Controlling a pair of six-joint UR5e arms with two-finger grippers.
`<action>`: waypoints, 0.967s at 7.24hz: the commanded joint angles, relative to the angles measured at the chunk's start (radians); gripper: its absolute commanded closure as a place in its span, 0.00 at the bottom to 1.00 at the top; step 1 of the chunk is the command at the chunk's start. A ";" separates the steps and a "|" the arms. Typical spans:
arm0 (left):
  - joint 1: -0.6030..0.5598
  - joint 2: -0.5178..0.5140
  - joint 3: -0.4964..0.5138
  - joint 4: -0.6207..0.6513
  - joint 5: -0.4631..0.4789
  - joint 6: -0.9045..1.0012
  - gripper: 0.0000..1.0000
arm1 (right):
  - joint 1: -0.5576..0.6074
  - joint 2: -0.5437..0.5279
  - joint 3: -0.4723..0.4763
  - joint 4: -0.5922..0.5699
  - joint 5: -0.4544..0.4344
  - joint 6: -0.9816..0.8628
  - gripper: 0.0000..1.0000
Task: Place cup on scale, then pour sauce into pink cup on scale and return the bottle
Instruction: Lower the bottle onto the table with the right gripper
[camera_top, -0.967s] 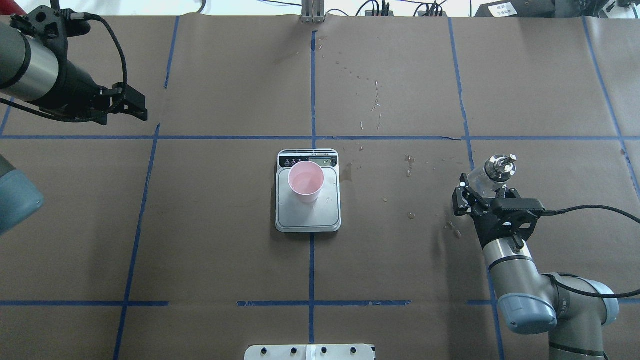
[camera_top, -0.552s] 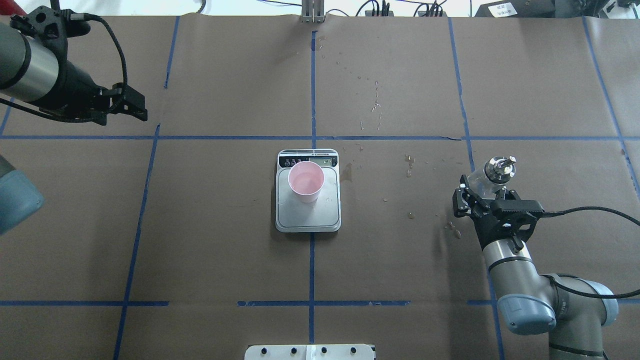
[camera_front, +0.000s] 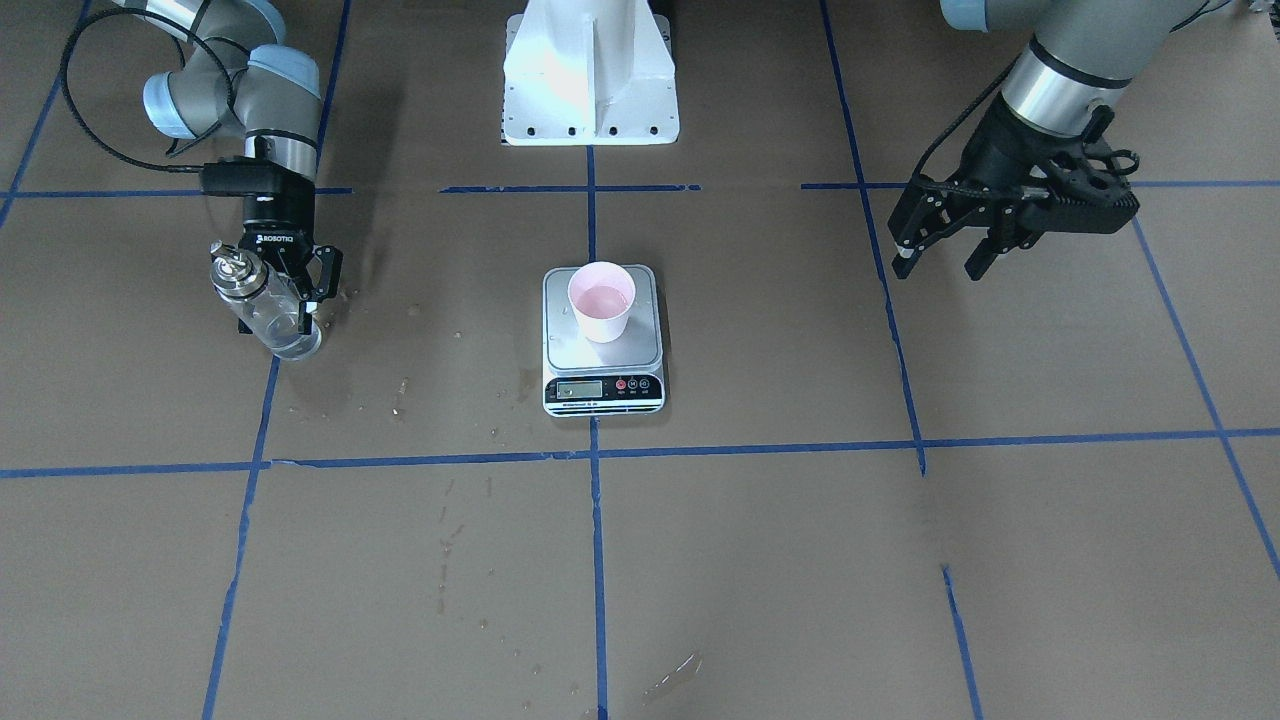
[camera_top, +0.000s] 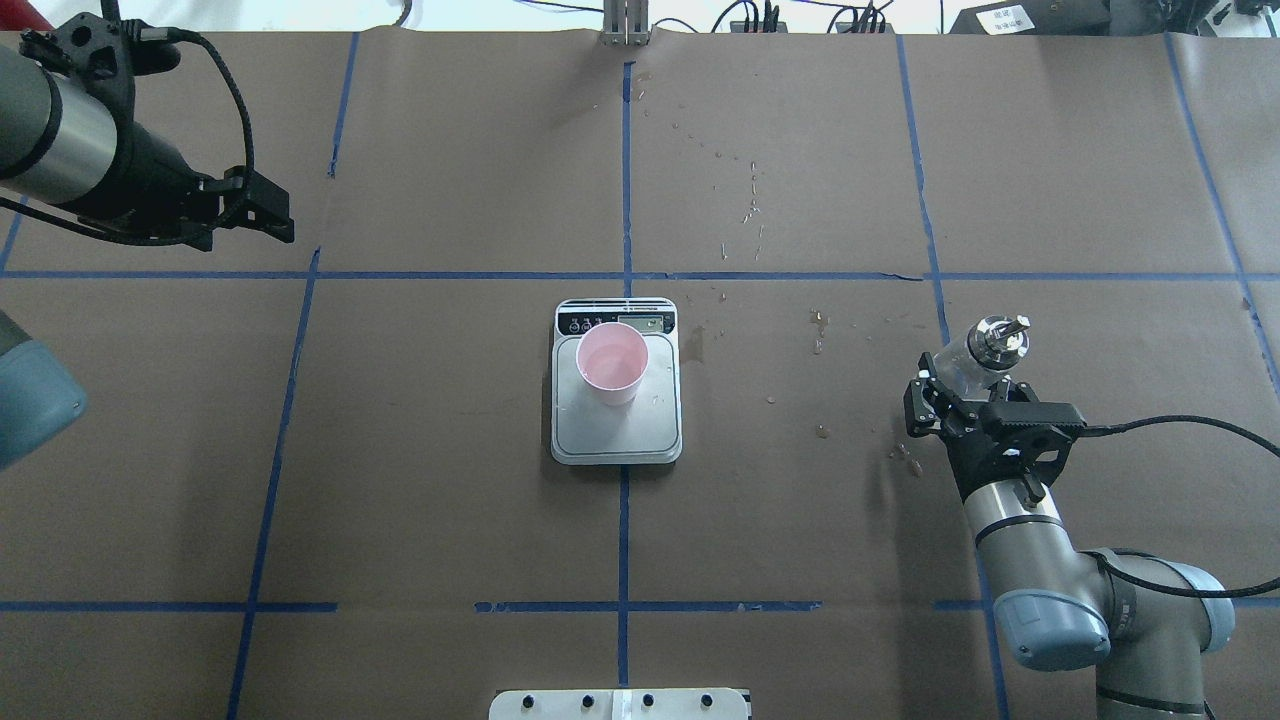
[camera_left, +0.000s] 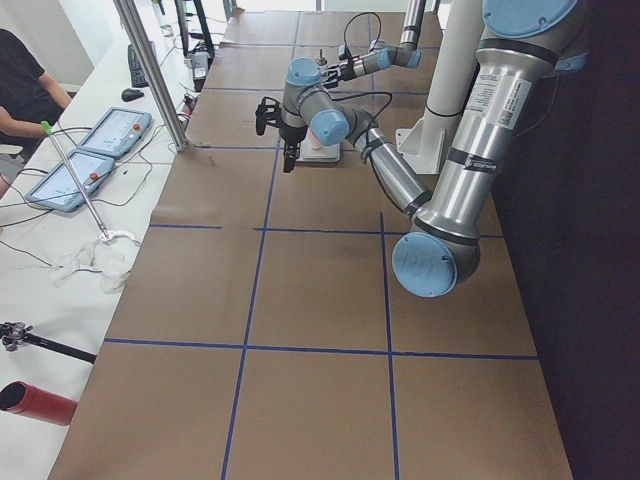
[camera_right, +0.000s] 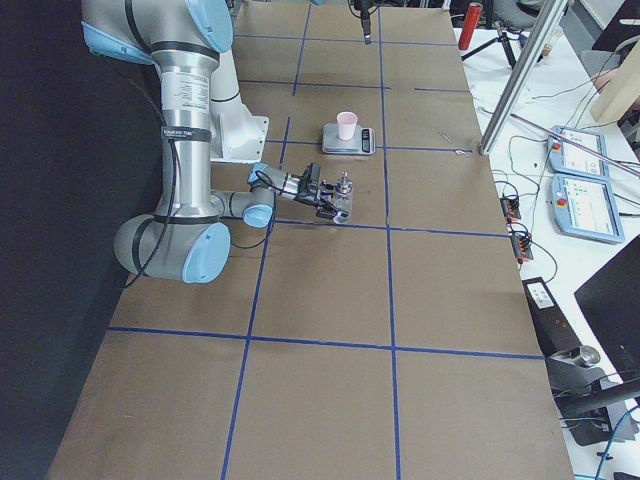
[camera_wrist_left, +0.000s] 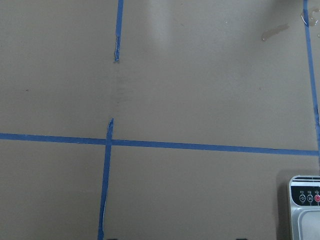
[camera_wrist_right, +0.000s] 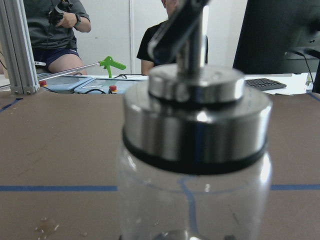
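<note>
Now the right claw (camera_front: 282, 318) is clasping the bottle (camera_front: 262, 305), its fingers closed on the glass body, holding it upright at the frame's left. The left claw (camera_front: 938, 270) is hanging wide open and empty at upper right. The cup (camera_front: 600, 300) is standing on the scale (camera_front: 560, 350) at centre.

one cup (camera_top: 612, 362), one scale (camera_top: 617, 435), one bottle (camera_top: 1000, 336) and two grippers (camera_front: 938, 268) (camera_front: 285, 310).

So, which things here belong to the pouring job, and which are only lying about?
Job:
cup, standing on the scale
bottle, held in the right gripper

Lying about:
wet spots on the brown paper
two tablets on the side bench
</note>
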 joint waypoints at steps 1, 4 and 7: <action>0.000 -0.001 -0.002 0.000 0.000 -0.001 0.17 | -0.002 0.001 -0.003 0.000 0.003 0.000 0.86; 0.000 -0.001 0.000 0.000 0.000 -0.001 0.17 | -0.005 0.007 -0.005 0.000 0.000 0.003 0.00; 0.000 0.001 0.000 0.000 0.000 -0.001 0.16 | -0.028 0.001 0.006 0.006 -0.005 0.003 0.00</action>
